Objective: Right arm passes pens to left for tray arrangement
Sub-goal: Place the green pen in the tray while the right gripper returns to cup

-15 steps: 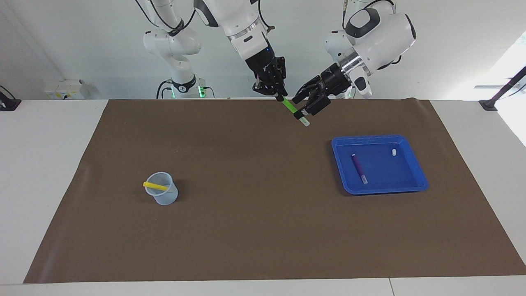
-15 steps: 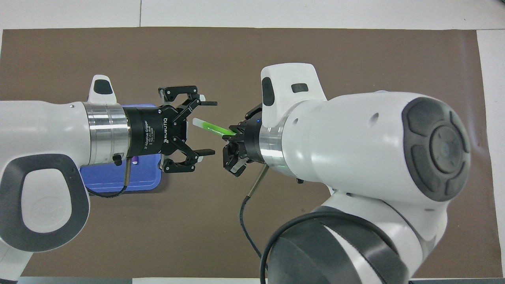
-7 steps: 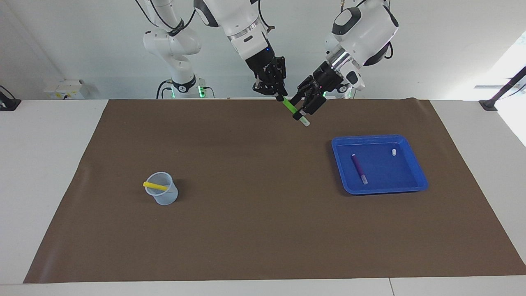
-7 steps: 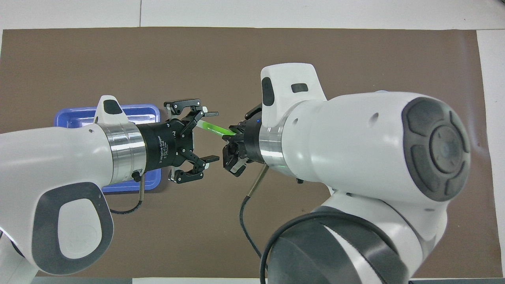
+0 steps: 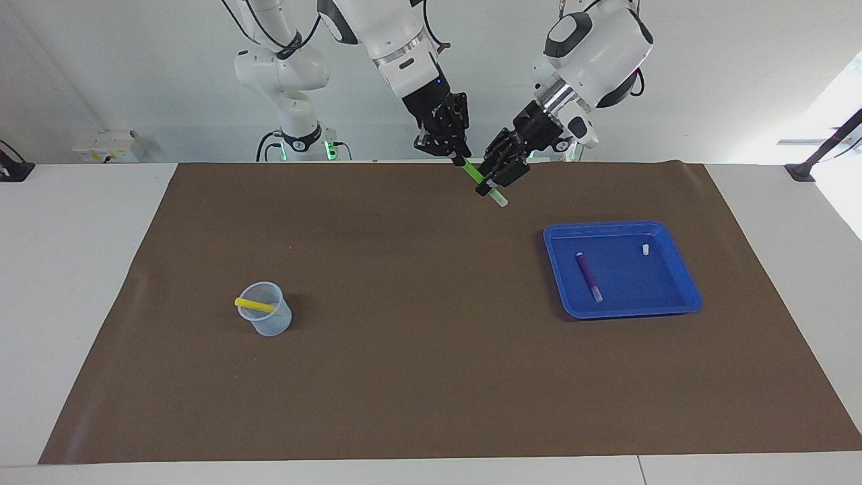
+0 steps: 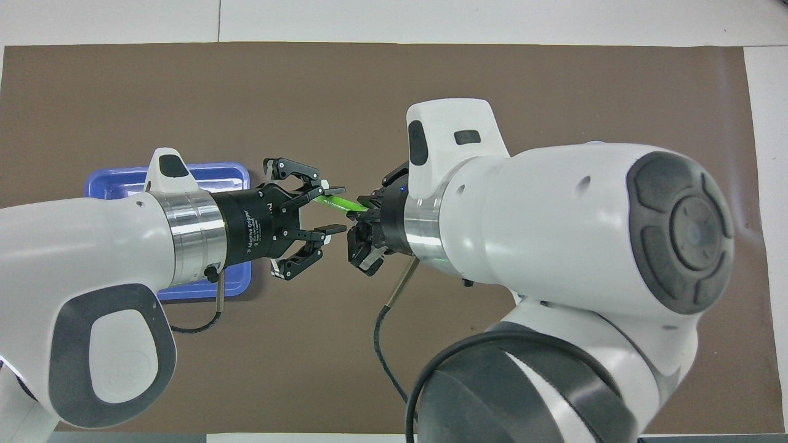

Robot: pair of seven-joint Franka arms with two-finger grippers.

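Note:
My right gripper (image 5: 458,157) is shut on the upper end of the bright green pen (image 5: 472,170) and holds it slanting down over the mat. It also shows in the overhead view (image 6: 364,213), as does the pen (image 6: 340,203). My left gripper (image 5: 491,182) is around the pen's lower half with its fingers half closed. In the overhead view (image 6: 335,210) one finger is at the pen and the other stands apart. The purple pen (image 5: 587,276) lies in the blue tray (image 5: 681,273). The yellow pen (image 5: 254,304) lies across the cup's mouth.
The translucent cup (image 5: 271,321) stands toward the right arm's end of the mat. A tiny white cap (image 5: 645,249) lies in the tray. In the overhead view the left arm covers most of the tray (image 6: 117,184), and the right arm hides the cup.
My left gripper has moved in onto the green pen and its fingers have narrowed around it. My right gripper has held still with the pen.

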